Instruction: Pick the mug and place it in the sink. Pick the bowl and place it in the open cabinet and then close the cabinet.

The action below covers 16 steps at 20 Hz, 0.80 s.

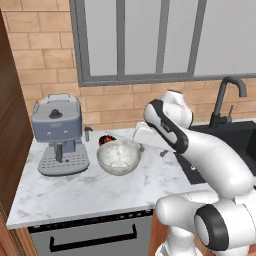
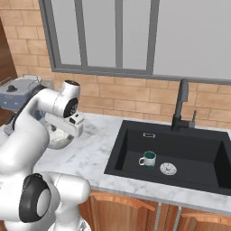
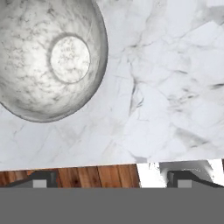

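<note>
From the left base view, the bowl point(image 1: 118, 157) sits on the marble table point(image 1: 75, 192), just right of the coffee machine point(image 1: 58, 134), with a small dark dish point(image 1: 105, 140) touching or nearly touching its far rim. The arm bends over the table on the bowl's right; the tool itself is visible at the arm's end, but this side tells me little about its fingers.

From the right base view, the mug point(image 2: 148, 159) already stands upright in the sink point(image 2: 131, 149), beside the round drain point(image 2: 168, 168), so that half looks finished. The bowl peeks out behind the arm, left of the sink.

In the hand view, the tool point(image 3: 111, 178) points down at bare marble, its two tips spread wide and holding nothing. The bowl point(image 3: 48, 57) lies off to the upper left of the tool, not between the tips; its near rim is well apart from them. I'd judge the tool must shift that way over the rim before dropping to take the bowl.
</note>
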### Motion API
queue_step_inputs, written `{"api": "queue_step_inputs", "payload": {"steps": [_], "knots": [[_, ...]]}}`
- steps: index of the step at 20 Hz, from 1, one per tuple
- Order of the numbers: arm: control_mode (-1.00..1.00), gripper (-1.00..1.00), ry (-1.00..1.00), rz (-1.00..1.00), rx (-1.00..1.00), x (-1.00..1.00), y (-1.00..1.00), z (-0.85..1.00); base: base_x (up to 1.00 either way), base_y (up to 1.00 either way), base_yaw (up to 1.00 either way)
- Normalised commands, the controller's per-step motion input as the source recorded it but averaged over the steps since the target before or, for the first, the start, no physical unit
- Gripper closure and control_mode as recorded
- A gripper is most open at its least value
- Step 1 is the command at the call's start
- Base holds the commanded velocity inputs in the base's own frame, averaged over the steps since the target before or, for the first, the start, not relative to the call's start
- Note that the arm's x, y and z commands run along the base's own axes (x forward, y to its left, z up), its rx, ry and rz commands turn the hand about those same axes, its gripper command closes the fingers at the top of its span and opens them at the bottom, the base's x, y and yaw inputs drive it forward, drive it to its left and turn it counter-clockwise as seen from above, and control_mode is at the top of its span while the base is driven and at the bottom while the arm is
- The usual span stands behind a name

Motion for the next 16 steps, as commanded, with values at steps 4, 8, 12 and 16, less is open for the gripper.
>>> {"api": "queue_step_inputs", "payload": {"steps": [4,8,12,16], "knots": [[-1.0,-1.0,0.03,0.0,0.0,0.44,0.0,-0.01,0.0,0.0,0.0],[-1.0,-1.0,0.0,0.0,0.0,0.37,0.0,-0.15,0.0,0.0,0.0],[-1.0,-1.0,0.0,0.0,0.0,0.29,0.0,-0.27,0.0,0.0,0.0],[-1.0,-1.0,0.0,0.0,0.0,0.08,0.03,-0.35,0.0,0.0,0.0]]}}
